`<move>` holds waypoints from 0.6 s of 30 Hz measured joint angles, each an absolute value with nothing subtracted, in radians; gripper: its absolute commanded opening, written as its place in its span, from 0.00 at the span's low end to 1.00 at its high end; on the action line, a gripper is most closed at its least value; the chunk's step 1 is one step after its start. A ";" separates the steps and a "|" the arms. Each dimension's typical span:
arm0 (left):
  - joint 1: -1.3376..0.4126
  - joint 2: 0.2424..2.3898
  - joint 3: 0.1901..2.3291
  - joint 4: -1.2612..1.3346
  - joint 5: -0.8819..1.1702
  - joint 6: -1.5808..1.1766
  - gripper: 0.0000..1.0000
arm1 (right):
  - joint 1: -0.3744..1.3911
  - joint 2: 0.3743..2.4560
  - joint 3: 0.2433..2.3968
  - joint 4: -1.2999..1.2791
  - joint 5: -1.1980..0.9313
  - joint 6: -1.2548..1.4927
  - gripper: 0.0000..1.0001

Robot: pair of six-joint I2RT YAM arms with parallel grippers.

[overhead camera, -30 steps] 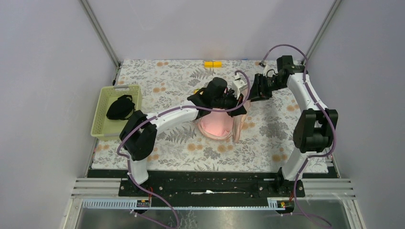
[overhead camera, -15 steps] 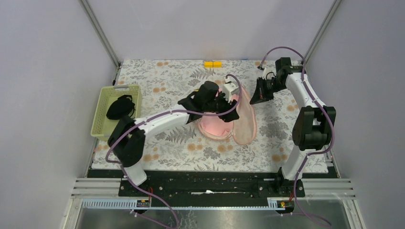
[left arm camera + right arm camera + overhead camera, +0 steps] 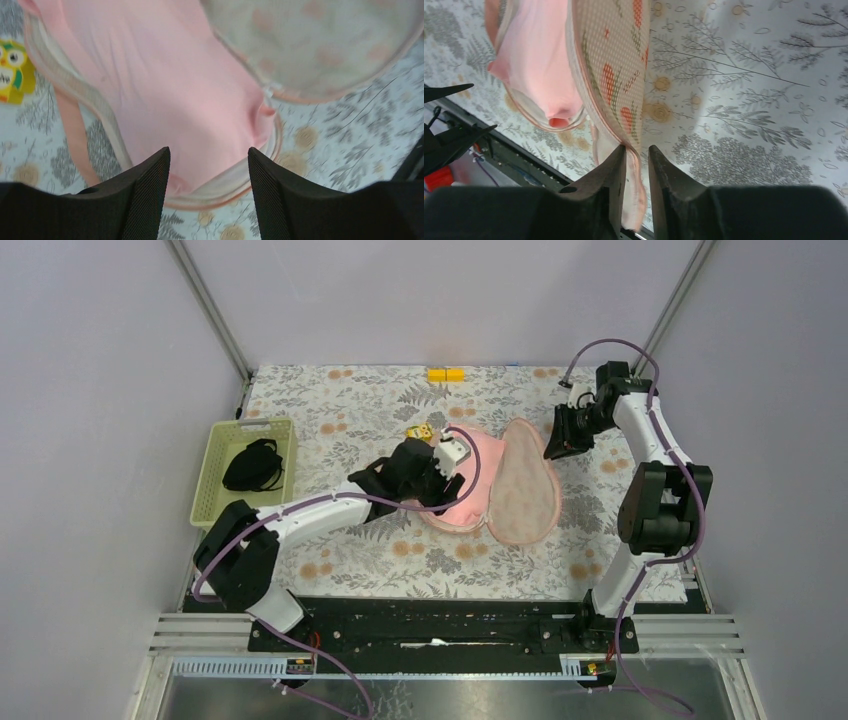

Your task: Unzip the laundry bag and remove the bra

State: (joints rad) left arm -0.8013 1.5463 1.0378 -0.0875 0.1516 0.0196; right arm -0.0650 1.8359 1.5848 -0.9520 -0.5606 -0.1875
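The lid's over! A second ago the laundry bag (image 3: 530, 490) had its printed flap standing up at mid-frame. Now that flap has swung out to the right and is held slanting over the counter (image 3: 330, 400), pale lining showing from above. The right claw (image 3: 636, 149) is pinching the flap's piped rim, at the flap's upper right edge in the top view. The left claw (image 3: 207, 152), spread wide and holding nothing, has drawn back toward lower left and hangs just over the bra (image 3: 462, 490). I'd call the unzipping done, with the garment bare for the taking. The bra sits in the bag's left shell at centre frame, its long axis running top to bottom with a slight tilt. The two shells meet at the bottom and fan apart toward the top.
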 measured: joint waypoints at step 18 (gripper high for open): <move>-0.846 1.599 0.942 0.017 0.028 0.014 0.60 | -0.110 1.866 1.584 -0.930 -0.462 -0.200 0.76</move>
